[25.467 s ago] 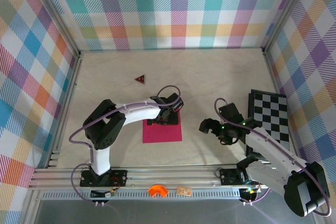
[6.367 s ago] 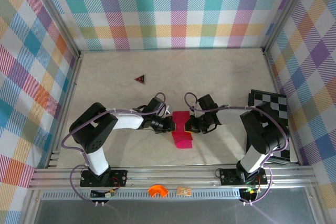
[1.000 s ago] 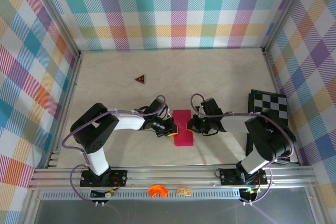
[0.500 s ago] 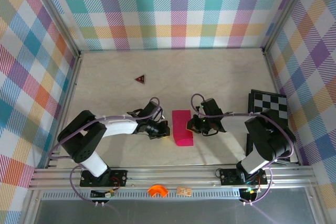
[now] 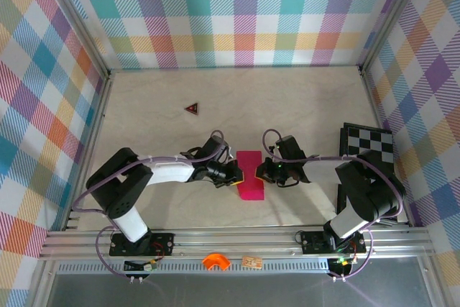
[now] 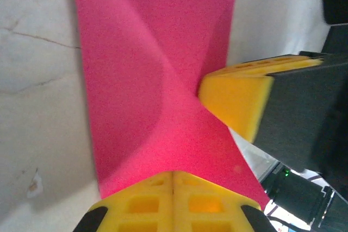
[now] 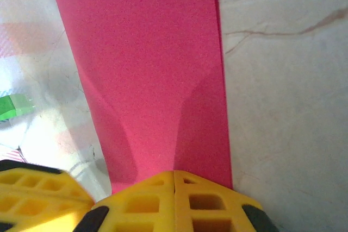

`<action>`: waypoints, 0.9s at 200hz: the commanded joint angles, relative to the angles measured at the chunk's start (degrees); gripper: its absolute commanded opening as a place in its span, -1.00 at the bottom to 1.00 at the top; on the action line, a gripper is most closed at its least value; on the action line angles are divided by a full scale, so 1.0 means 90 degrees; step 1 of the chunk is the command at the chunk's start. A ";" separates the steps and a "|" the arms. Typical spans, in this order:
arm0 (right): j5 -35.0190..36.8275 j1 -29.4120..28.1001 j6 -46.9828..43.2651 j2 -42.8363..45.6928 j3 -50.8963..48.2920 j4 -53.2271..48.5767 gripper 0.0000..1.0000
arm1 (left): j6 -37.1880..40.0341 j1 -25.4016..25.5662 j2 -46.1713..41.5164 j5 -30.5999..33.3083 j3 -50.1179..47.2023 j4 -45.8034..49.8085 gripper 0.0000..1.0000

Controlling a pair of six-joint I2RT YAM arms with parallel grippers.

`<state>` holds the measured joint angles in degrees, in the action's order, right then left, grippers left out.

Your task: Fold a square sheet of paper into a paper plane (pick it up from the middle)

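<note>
Top view: your square sheet of paper (image 5: 250, 170) lies on the table (image 5: 302, 106) just toward 6 o'clock from the table's middle. It is folded down to a narrow strip, long axis running 12 to 6.

Left gripper (image 5: 234, 175) sits at the strip's 9 o'clock edge. Right gripper (image 5: 265, 171) sits at its 3 o'clock edge, directly opposite. The two face each other across the pink, with both arms low over the table.

Left wrist view: your left fingers (image 6: 141, 205) are pressed flat together, with no gap at the seam. The pink runs straight in at their tips and the soft tent on it is only shadow and light, so read that as a press on the sheet. One yellow finger of the right claw (image 6: 234, 99) touches the strip's far edge.

Right wrist view: the right fingers (image 7: 206, 202) are closed the same way, seam tight. The paper lies flat under the tips, pressed down there as well.

Elsewhere, a small dark red triangle (image 5: 191, 108) lies at 10 o'clock from the strip, well apart. The checkerboard (image 5: 368, 156) lies flat at 3 o'clock, by the right wall.
</note>
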<state>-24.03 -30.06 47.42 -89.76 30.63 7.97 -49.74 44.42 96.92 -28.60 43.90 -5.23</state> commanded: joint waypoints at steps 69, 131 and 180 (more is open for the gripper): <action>0.0688 0.0049 0.0053 -0.0105 -0.0439 -0.0734 -1.00 | 0.0856 0.0054 -0.0231 0.0301 -0.0742 0.1163 -1.00; 0.0659 0.0049 0.0113 -0.0104 -0.0474 -0.0647 -1.00 | 0.0237 0.0054 -0.0897 0.0291 -0.0067 0.1113 -1.00; 0.0673 0.0052 0.0073 -0.0076 -0.0454 -0.0680 -1.00 | -0.0323 0.0200 -0.0329 -0.0207 0.0199 0.0134 -1.00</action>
<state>-23.62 -30.06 47.83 -89.12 29.19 9.89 -49.63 44.71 91.07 -28.08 44.40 -0.89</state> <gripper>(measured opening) 0.064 0.048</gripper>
